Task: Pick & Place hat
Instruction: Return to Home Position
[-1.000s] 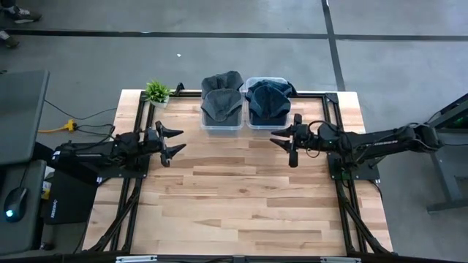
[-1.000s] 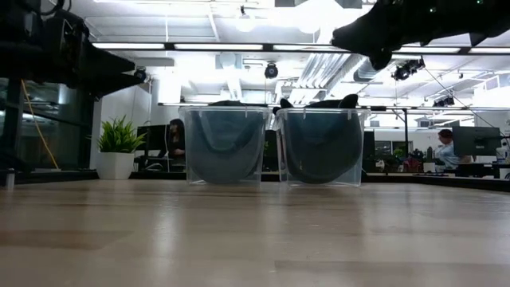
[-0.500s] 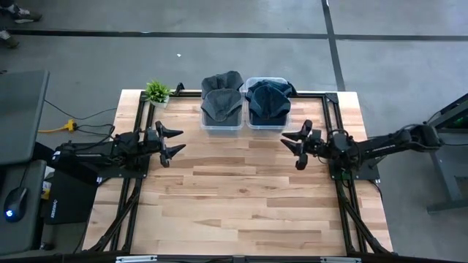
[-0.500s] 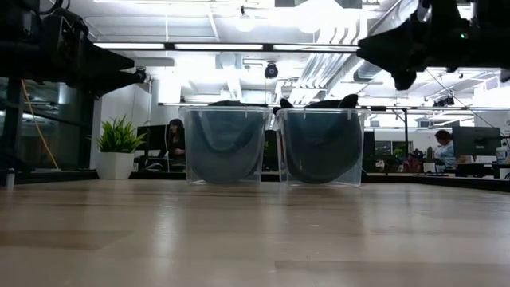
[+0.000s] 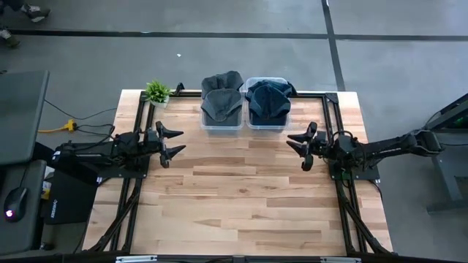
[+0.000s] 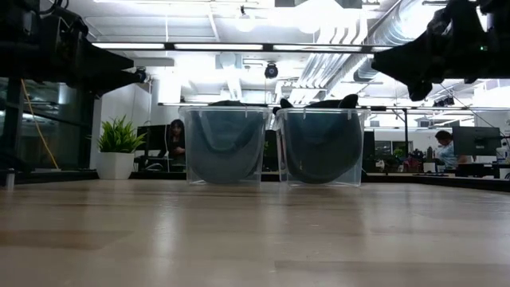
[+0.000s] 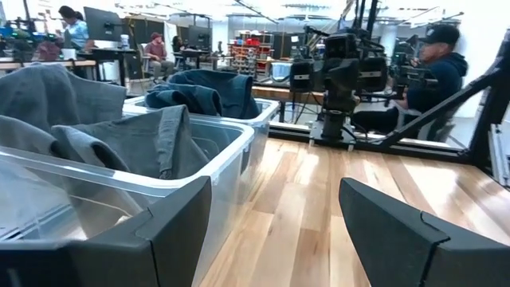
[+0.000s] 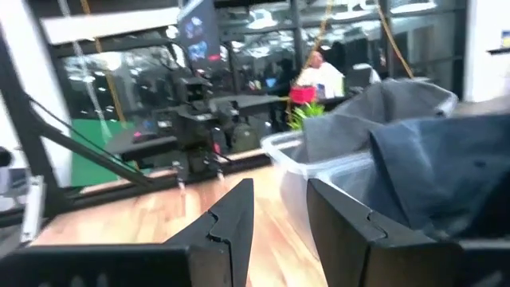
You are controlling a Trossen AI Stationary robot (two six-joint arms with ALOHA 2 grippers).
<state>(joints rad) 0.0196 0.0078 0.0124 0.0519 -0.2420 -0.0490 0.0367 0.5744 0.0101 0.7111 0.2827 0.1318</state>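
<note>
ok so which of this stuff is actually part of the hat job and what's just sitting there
Job: blue caps in the right clear bin; grey caps in the left clear bin; right claw and left claw, the right mostly shut, the left partly open.
Lying about: potted plant.

The counter (image 5: 241, 197) lay open across middle and near side. The left bin (image 5: 221, 129), right bin (image 5: 265, 126) and plant (image 5: 157, 91) lined its far edge.

Both arms are matte black, built from slender links with bulkier joint housings. The left gripper (image 5: 178, 139) and right gripper (image 5: 298, 148) each end in two tapered, wedge-shaped fingers (image 7: 398, 239), dark grey close up, with flat bevelled faces and sharp edges
</note>
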